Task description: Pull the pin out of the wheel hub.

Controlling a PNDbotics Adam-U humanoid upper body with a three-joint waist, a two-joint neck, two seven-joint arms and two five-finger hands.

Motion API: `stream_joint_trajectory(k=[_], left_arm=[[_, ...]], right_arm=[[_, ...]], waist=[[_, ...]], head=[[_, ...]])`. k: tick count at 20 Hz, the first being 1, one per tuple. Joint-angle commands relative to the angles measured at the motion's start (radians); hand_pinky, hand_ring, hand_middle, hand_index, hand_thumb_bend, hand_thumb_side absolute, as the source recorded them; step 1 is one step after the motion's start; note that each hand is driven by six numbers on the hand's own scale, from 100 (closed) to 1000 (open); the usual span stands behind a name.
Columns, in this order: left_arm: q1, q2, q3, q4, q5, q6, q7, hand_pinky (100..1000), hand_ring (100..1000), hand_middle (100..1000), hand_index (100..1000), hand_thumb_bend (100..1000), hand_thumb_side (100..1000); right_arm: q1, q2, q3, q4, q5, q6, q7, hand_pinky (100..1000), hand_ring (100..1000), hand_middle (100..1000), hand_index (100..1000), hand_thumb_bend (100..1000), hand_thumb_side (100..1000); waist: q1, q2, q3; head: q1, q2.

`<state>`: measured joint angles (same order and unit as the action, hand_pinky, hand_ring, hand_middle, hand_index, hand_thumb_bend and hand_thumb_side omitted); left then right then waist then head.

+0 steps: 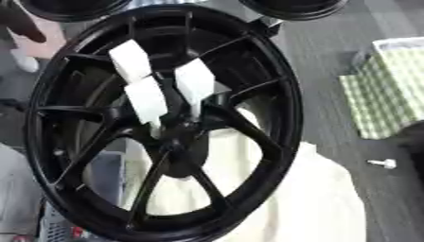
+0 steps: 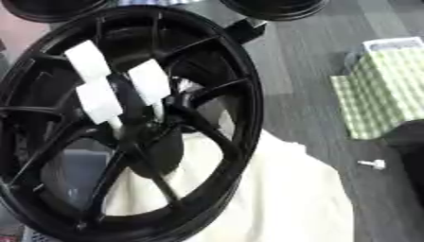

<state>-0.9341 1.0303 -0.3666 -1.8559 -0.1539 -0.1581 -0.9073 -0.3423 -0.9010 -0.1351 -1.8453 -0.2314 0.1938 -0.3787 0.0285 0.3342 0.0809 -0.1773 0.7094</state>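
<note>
A glossy black spoked wheel hub (image 1: 165,123) fills the left and centre of the frame, stood over a cream cloth (image 1: 314,198). Three white rectangular tabs (image 1: 149,99) are seen near its centre. A green checked box (image 1: 385,90) sits at right; a small white pin (image 1: 383,163) lies at lower right on grey flooring. No robot hand is shown, so its state cannot be told.

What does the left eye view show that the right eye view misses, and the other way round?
Only the left eye view shows a person's hand at the top left corner, plus grey and red things at the bottom left. The right eye view shows nothing new, only more floor on the right. Both share the black wheel hub, three white tabs near its centre, the cream cloth, the green checked box and a small white pin on the floor.
</note>
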Motion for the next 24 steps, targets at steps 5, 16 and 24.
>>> stream_joint_trajectory(k=[5, 16, 24], left_arm=[[-0.015, 0.013, -0.017, 0.029, 0.033, -0.053, 0.000, 889, 850, 791, 876, 436, 100], [-0.031, 0.002, -0.028, 0.012, 0.087, -0.052, 0.000, 892, 854, 805, 887, 443, 100], [-0.071, -0.041, -0.087, 0.019, 0.078, -0.060, 0.000, 889, 848, 794, 883, 441, 100]], right_arm=[[-0.009, -0.016, -0.010, 0.003, -0.009, -0.004, -0.012, 676, 696, 578, 719, 100, 510], [-0.010, -0.014, -0.008, 0.008, -0.012, -0.005, -0.018, 675, 693, 575, 717, 100, 518], [-0.018, -0.010, -0.001, 0.010, -0.018, -0.003, -0.018, 674, 693, 573, 716, 100, 522]], waist=[[0.002, -0.009, -0.006], [0.006, 0.003, -0.012], [0.005, 0.005, -0.017]], head=[[0.005, -0.018], [0.017, -0.008], [0.015, -0.009]])
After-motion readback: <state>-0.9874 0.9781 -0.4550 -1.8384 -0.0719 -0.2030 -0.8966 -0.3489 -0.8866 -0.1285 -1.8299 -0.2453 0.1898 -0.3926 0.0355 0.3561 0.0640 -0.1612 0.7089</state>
